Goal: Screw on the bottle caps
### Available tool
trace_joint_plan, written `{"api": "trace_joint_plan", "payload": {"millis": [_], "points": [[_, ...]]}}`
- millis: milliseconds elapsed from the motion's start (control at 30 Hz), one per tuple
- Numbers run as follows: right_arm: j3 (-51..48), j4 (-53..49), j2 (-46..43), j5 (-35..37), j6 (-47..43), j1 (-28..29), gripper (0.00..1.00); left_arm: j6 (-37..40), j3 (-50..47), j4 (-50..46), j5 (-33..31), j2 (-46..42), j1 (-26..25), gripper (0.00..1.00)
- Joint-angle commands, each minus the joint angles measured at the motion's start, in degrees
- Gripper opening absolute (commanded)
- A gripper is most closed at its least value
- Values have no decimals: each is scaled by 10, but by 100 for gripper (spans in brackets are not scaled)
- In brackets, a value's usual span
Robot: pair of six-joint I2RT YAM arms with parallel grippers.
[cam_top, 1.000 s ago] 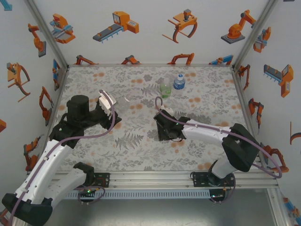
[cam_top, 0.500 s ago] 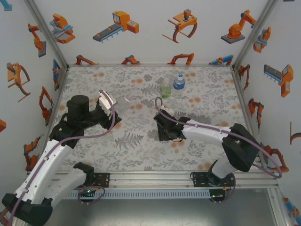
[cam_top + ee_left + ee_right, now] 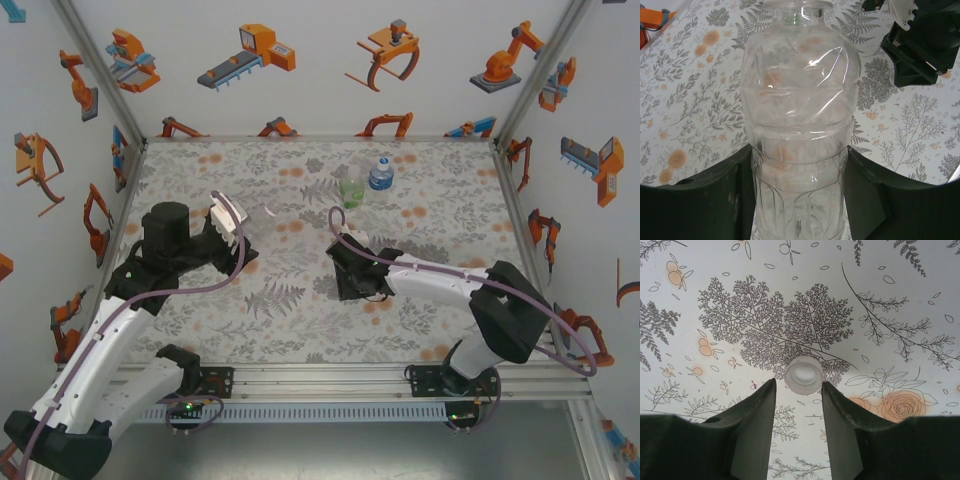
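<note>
My left gripper (image 3: pixel 797 200) is shut on the lower body of the plain clear bottle (image 3: pixel 800 110), whose open neck has no cap on it. From above, this bottle (image 3: pixel 256 214) sticks out of the left gripper (image 3: pixel 233 217) at the left-middle of the table. The right gripper (image 3: pixel 798 385) points down at the table, open, with a white bottle cap (image 3: pixel 803 374) lying hollow side up just at its fingertips, a small gap on each side. In the top view the right gripper (image 3: pixel 352 282) is at mid-table. The green-label bottle (image 3: pixel 351 187) and the blue-label bottle (image 3: pixel 380 175) stand upright at the back.
The floral table cover (image 3: pixel 300 320) spreads between the arms. The right gripper's black body (image 3: pixel 925 45) shows at the upper right of the left wrist view, close to the held bottle's neck. Printed walls enclose the table on three sides.
The right gripper's jaws have narrowed a little around the cap. Both arms and the bottles stay where they were.
</note>
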Motion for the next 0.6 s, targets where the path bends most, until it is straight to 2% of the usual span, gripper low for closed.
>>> {"api": "trace_joint_plan", "payload": {"millis": [0,567], "points": [[15,-9,8,-1,-5,5,41,9,11,-2,13,-1,-1,15],[21,-3,32,-6,-10,5,41,9,11,-3,12,0,-1,15]]}}
